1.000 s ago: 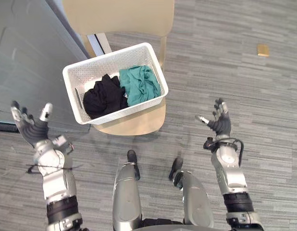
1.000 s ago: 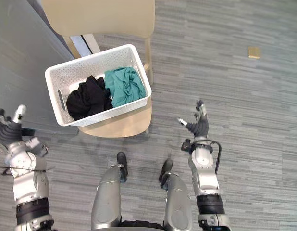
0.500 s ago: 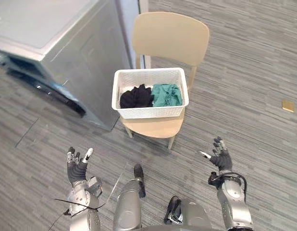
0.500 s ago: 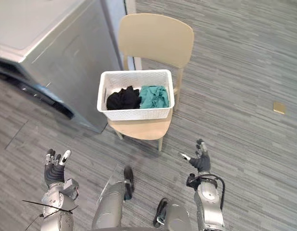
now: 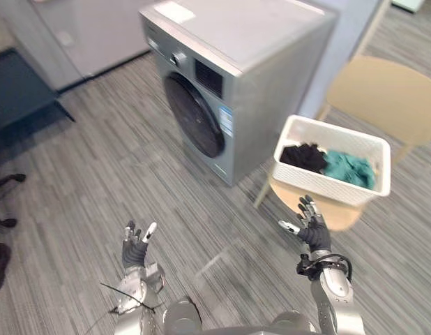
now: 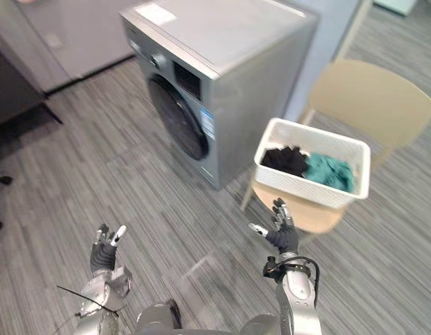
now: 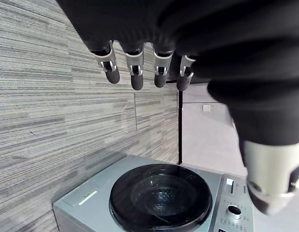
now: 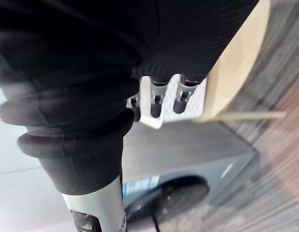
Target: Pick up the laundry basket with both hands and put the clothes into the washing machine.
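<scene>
A white laundry basket (image 5: 332, 183) stands on a tan chair (image 5: 383, 98) to my right, with a black garment (image 5: 304, 155) and a teal garment (image 5: 349, 169) inside it. Left of the chair is the silver washing machine (image 5: 236, 42), its round dark door (image 5: 194, 115) shut. My right hand (image 5: 309, 227) is raised and open just in front of the basket, apart from it and holding nothing. My left hand (image 5: 135, 248) is raised and open over the bare floor, far left of the basket. In the left wrist view its straight fingers (image 7: 135, 67) point toward the washer door (image 7: 159, 195).
A dark low table (image 5: 20, 91) stands at the far left, and a grey wall lines the back. Black furniture feet (image 5: 3, 223) show at the left edge. Grey striped carpet (image 5: 132, 181) stretches in front of the washer.
The camera has swung left: the washer front has come into view and the basket now sits at the right. Both hands stay raised and open.
</scene>
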